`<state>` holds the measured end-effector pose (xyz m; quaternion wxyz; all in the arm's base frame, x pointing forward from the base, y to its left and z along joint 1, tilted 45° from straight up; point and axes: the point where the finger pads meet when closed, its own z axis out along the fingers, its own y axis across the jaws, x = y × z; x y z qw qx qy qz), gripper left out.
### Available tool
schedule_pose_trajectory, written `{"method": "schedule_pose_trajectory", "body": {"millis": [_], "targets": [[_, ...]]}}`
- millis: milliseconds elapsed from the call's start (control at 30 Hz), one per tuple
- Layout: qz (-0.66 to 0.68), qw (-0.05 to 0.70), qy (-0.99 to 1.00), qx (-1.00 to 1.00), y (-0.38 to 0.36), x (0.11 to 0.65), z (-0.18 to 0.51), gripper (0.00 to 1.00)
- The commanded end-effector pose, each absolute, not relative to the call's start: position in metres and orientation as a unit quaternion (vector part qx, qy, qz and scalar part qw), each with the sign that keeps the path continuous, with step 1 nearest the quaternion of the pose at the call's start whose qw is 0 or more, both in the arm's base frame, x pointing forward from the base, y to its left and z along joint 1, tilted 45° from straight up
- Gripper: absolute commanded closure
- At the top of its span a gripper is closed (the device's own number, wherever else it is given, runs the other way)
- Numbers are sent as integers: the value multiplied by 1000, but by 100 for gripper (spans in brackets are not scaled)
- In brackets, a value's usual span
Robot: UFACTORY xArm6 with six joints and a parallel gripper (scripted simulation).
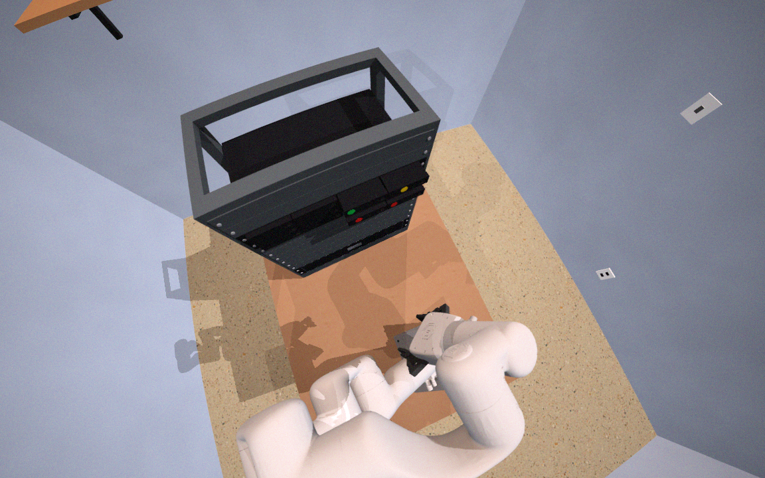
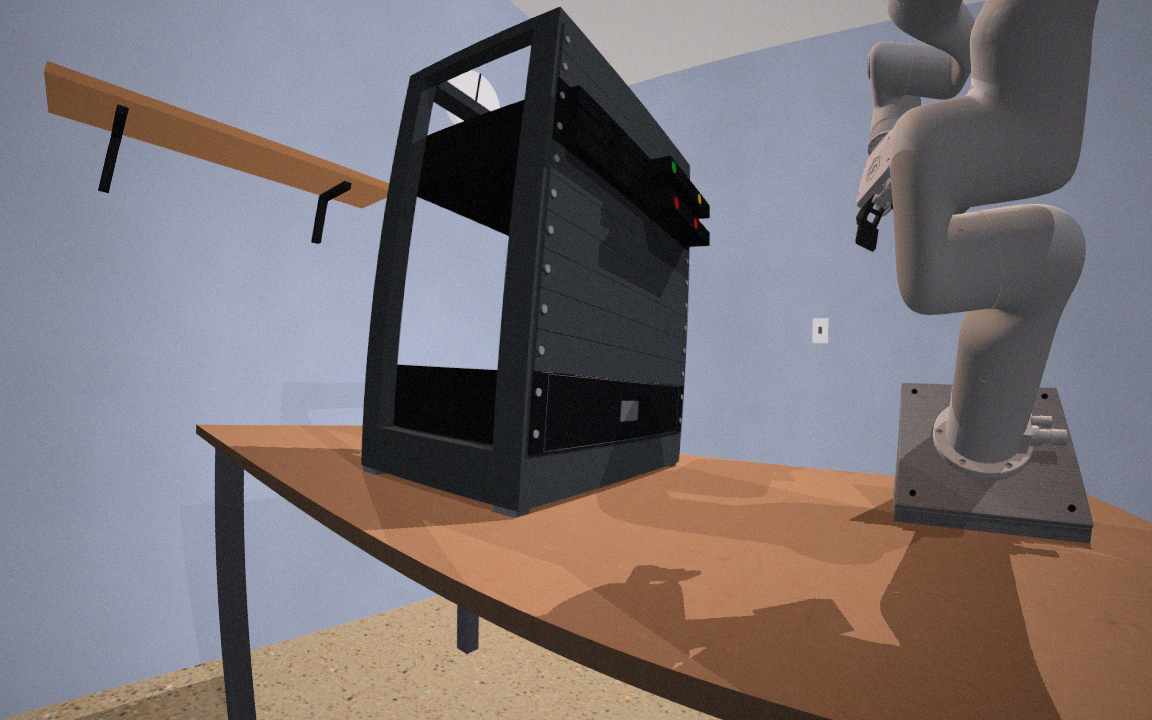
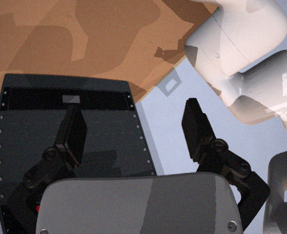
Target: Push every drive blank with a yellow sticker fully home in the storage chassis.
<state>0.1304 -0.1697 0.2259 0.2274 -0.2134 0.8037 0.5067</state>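
The dark rack (image 1: 308,166) stands on the brown table, also in the side view (image 2: 535,295). Near its top, four black drive blanks stick out of the storage chassis. The top right one carries a yellow sticker (image 1: 404,189), also seen from the side (image 2: 699,198). The top left one has a green sticker (image 1: 350,211). The two lower ones have red stickers (image 1: 358,220) (image 1: 394,204). My gripper (image 2: 866,228) is open and empty. It hangs well apart from the rack's front, about level with the blanks. In the wrist view my gripper (image 3: 133,113) frames the rack's lower front.
The arm's grey base plate (image 2: 992,465) is bolted to the table, right of the rack. A wooden wall shelf (image 2: 204,138) hangs behind the rack. The table edge runs close in front of the rack's left foot.
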Motion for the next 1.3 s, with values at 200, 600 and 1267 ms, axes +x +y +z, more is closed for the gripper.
{"method": "schedule_pose_trajectory", "body": {"millis": [200,600,1267], "targets": [[487,283,793,-233,-168,144,225,0],[438,387,768,-263,-167,168,225,0],[291,559,715,-302,-179,212,229,0]]}}
